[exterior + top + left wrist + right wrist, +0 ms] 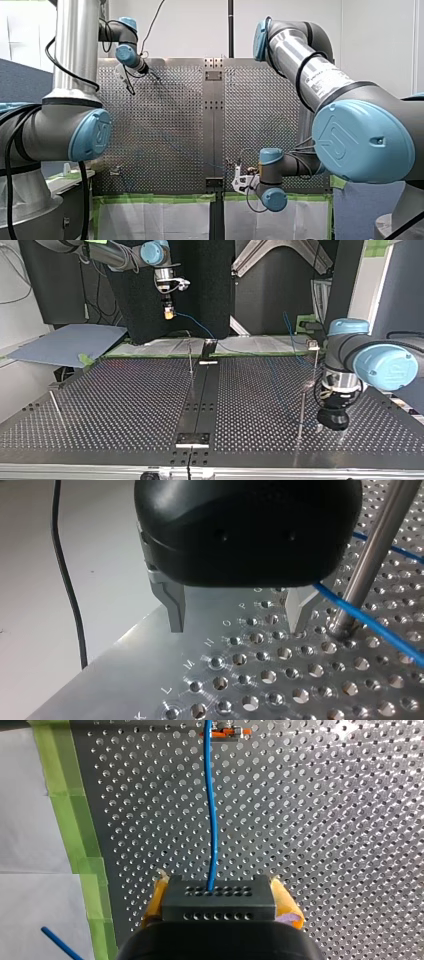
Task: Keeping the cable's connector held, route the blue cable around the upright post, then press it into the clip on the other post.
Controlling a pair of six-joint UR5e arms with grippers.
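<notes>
Jaws of my left black gripper (236, 627) stand wide, nothing between them, metal fingers (174, 605) just above the perforated aluminium table (150, 675) beside the upright round steel post (372, 555). Engraved letters K L M N O P run along the plate edge. My right gripper (220, 892), high off the table, clamps the black perforated block connector (218, 906) between yellow pads (287, 902); thin blue cable (212, 820) runs from it, passing the post's base.

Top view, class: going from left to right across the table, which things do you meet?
Slanted thin rod → my right tool → thin post → upright post → my left tool.
</notes>
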